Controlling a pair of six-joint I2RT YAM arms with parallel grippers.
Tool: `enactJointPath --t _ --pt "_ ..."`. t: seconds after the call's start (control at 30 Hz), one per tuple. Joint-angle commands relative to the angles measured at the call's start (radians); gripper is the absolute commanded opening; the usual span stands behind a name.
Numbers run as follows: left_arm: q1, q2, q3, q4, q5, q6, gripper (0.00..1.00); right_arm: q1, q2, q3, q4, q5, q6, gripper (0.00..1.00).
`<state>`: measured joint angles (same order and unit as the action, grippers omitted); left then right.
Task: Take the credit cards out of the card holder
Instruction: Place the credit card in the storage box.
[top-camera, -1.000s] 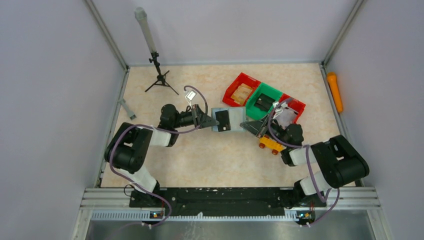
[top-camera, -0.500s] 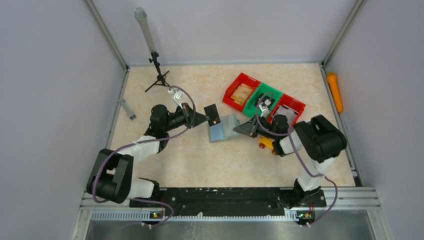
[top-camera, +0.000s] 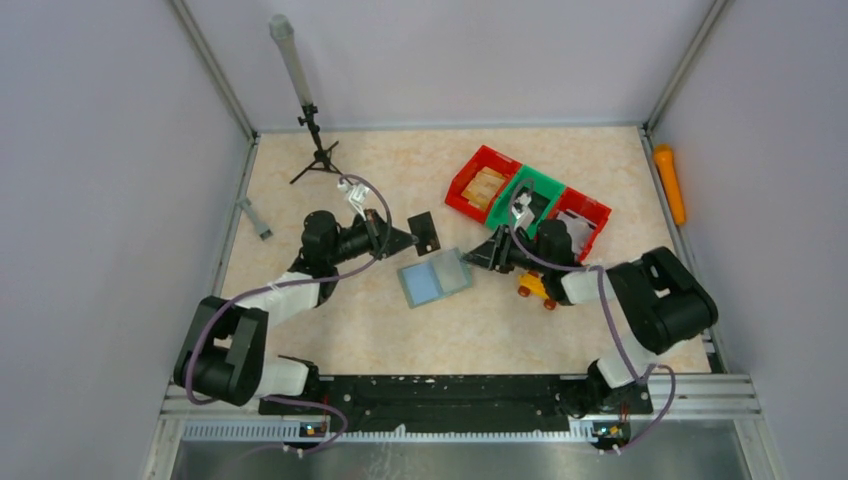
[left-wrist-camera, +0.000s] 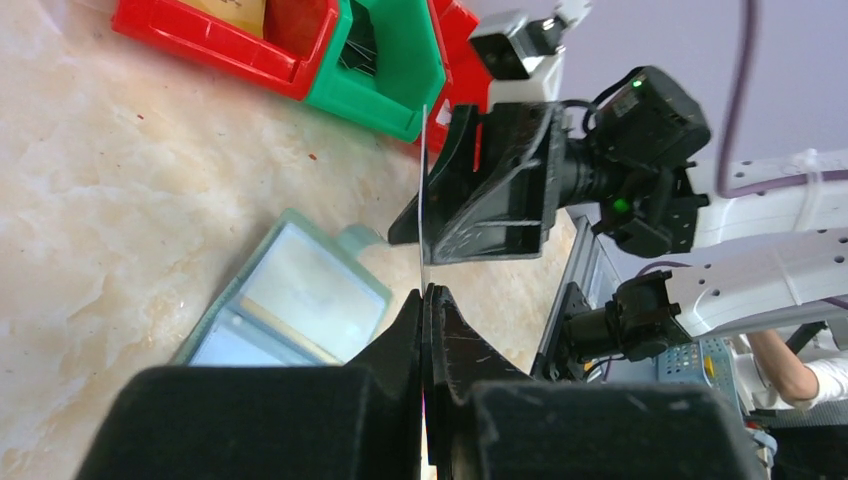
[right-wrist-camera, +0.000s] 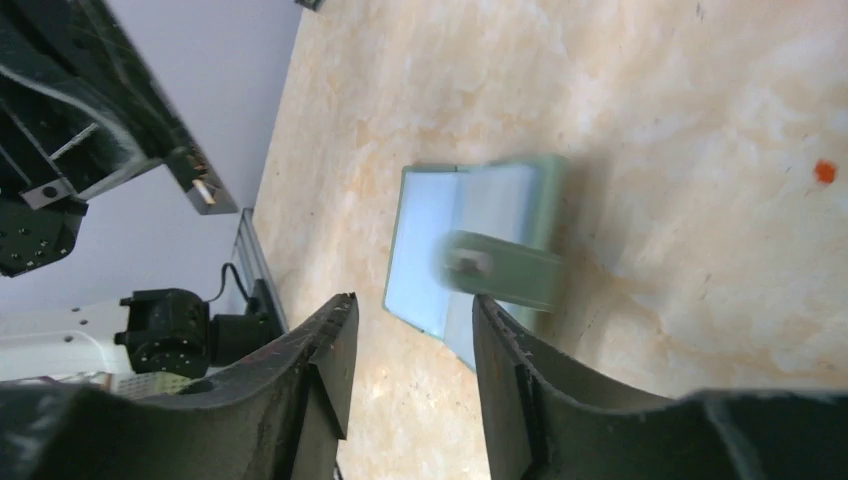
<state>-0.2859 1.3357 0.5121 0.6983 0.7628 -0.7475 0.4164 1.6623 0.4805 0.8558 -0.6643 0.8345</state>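
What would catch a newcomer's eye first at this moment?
The grey-green card holder lies open and flat on the marbled table, between the two arms. Just behind it, the left hand pinches a dark card clear of the holder, while the right hand hangs open by the holder's right corner. The red and green bins at the back right are the brightest colour.

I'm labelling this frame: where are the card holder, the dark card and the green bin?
card holder (top-camera: 435, 280), top view, middle of its open inside.
card (top-camera: 425, 231), top view, centre of its dark face.
green bin (top-camera: 545, 181), top view, its far rim.
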Motion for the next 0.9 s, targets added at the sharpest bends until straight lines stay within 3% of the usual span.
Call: enactJointPath --t 0.0,0.07,0.2,0.3,0.37,0.43,0.53,0.6,0.77,0.87 --pt "-0.009 0.025 0.000 0.102 0.047 -0.017 0.00 -0.002 -0.172 -0.033 -0.086 0.150 -0.141 0.54" --pt "-0.016 0.035 0.004 0.120 0.061 -0.026 0.00 -0.002 -0.230 -0.063 -0.048 0.162 -0.153 0.63" --pt "-0.048 0.050 0.019 0.148 0.094 -0.028 0.00 0.000 -0.318 -0.129 0.078 0.119 -0.156 0.70" --pt "-0.086 0.056 0.032 0.162 0.114 -0.018 0.00 0.005 -0.351 -0.154 0.150 0.090 -0.155 0.88" --pt "-0.112 0.056 0.042 0.164 0.122 -0.006 0.00 0.007 -0.364 -0.166 0.195 0.074 -0.150 0.88" --pt "-0.139 0.054 0.049 0.162 0.131 0.006 0.00 0.009 -0.365 -0.174 0.226 0.064 -0.141 0.85" --pt "-0.160 0.060 0.062 0.163 0.149 0.015 0.00 0.009 -0.358 -0.179 0.283 0.029 -0.122 0.67" --pt "-0.174 0.072 0.071 0.172 0.166 0.012 0.00 0.010 -0.344 -0.186 0.342 0.003 -0.097 0.61" --pt "-0.194 0.090 0.084 0.176 0.179 0.013 0.00 0.010 -0.300 -0.199 0.496 -0.064 -0.034 0.54" --pt "-0.199 0.090 0.085 0.174 0.181 0.019 0.00 0.015 -0.273 -0.180 0.495 -0.088 -0.022 0.53"
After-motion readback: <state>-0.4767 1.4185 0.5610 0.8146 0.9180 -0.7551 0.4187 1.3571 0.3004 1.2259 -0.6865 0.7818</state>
